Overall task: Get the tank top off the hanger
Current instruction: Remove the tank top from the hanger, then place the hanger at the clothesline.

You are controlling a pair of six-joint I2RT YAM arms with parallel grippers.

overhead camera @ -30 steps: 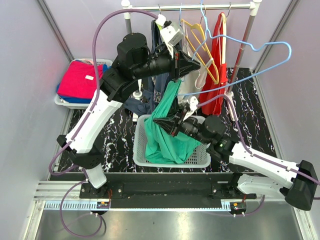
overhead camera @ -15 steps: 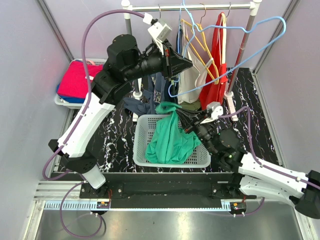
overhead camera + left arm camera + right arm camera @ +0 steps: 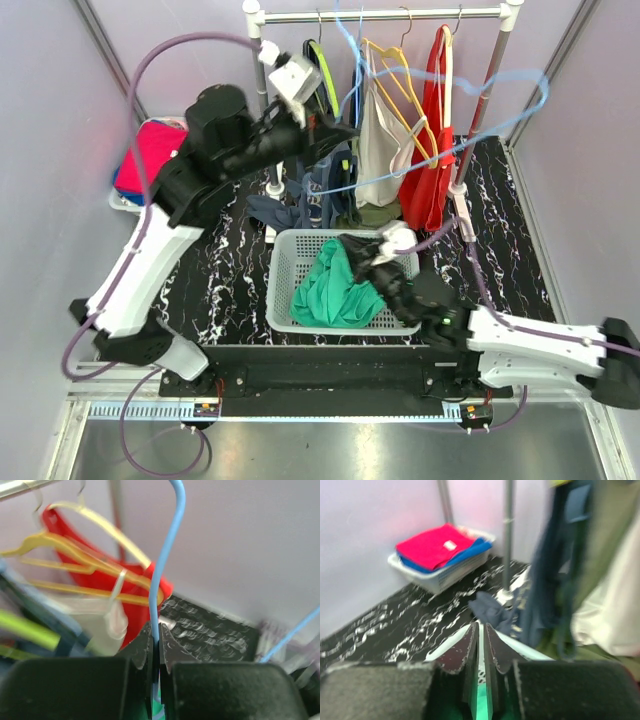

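Observation:
The green tank top [image 3: 335, 290] lies bunched in the white mesh basket [image 3: 283, 262], off the hanger. My left gripper [image 3: 338, 133] is shut on the wire of the bare light-blue hanger [image 3: 470, 140] and holds it up in front of the rack; the wire runs up between the closed jaws in the left wrist view [image 3: 165, 560]. My right gripper [image 3: 354, 250] is low over the basket's far side, shut on nothing. In the right wrist view green cloth [image 3: 481, 700] shows between the nearly closed fingers [image 3: 468, 647].
The clothes rail [image 3: 400, 14] carries yellow hangers [image 3: 400, 75], a red garment [image 3: 432, 150], a white garment [image 3: 380, 140] and dark blue clothes [image 3: 320, 190]. A tub of folded red and blue clothes [image 3: 150, 160] stands at far left. The rack's post [image 3: 470, 150] is at right.
The tank top has come off the blue hanger. My left gripper swung the hanger to the left; my right gripper pulled the tank top down into the basket.

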